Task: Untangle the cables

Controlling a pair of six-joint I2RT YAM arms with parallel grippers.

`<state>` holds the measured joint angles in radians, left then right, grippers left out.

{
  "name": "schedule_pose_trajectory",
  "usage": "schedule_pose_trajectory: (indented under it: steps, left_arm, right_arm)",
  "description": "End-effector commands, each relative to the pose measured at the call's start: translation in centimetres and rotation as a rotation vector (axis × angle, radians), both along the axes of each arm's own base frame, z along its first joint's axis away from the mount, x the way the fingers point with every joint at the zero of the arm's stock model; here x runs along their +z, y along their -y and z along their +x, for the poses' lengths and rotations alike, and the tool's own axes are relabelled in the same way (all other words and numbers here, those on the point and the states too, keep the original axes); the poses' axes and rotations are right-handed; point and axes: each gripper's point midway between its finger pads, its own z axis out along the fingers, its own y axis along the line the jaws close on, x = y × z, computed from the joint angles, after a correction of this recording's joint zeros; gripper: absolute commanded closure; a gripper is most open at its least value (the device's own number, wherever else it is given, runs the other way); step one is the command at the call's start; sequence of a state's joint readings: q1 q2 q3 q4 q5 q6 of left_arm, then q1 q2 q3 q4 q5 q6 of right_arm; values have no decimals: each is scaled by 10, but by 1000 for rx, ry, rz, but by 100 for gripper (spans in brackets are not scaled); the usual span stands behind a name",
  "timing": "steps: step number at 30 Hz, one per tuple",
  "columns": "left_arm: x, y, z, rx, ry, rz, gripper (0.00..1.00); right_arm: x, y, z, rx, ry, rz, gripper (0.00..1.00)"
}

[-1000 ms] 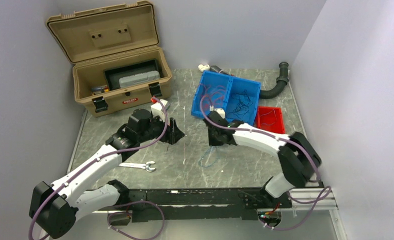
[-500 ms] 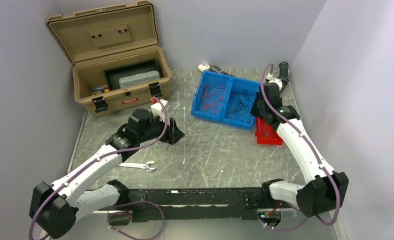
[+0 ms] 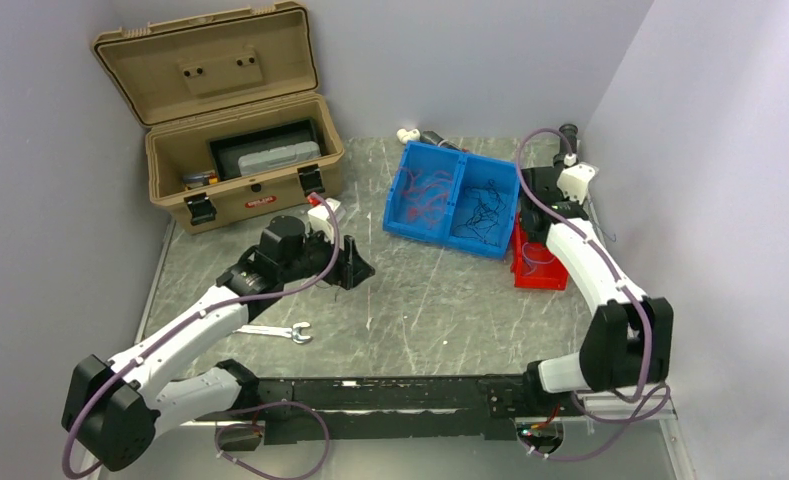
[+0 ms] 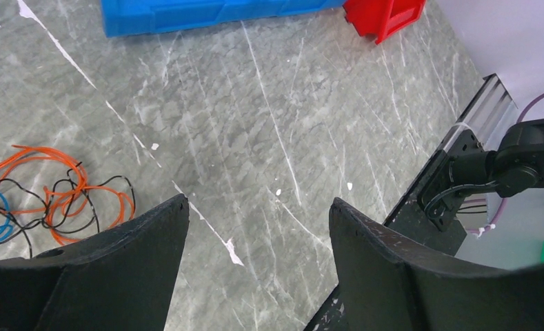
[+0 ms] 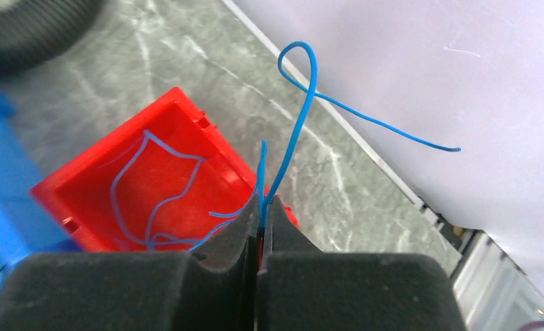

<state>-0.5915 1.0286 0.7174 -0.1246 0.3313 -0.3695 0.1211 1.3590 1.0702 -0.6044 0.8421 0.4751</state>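
A loose tangle of orange, black and blue cables [image 4: 48,200] lies on the marble table, left of my left gripper [image 4: 255,203]. That gripper is open and empty, hovering well above bare table [image 3: 355,265]. My right gripper [image 5: 260,207] is shut on a thin blue cable [image 5: 293,124] that loops up past the fingertips toward the right wall. It hangs over the red bin [image 5: 158,172], which holds more blue wire. From above, the right gripper [image 3: 538,205] sits at the far right by the red bin [image 3: 540,265]. The blue bin [image 3: 455,235] holds red wires [image 3: 425,190] and black wires [image 3: 482,210].
An open tan toolbox [image 3: 240,150] stands at the back left. A wrench [image 3: 280,330] lies near the left arm. A black corrugated hose [image 5: 27,34] runs behind the bins. The right wall [image 5: 427,83] is close beside the right gripper.
The right arm swung from the table's middle to the back right, carrying the blue cable over the red bin. The left gripper shifted only slightly.
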Motion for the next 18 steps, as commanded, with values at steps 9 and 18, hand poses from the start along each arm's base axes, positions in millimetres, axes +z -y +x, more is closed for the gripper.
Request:
schedule_pose_trajectory:
  steps: [9, 18]
  left_arm:
    - [19, 4, 5, -9, 53, -38, 22]
    - [14, -3, 4, 12, 56, -17, 22]
  right_arm:
    - [-69, -29, 39, 73, -122, 73, 100]
    - [-125, -66, 40, 186, -208, 335, 100]
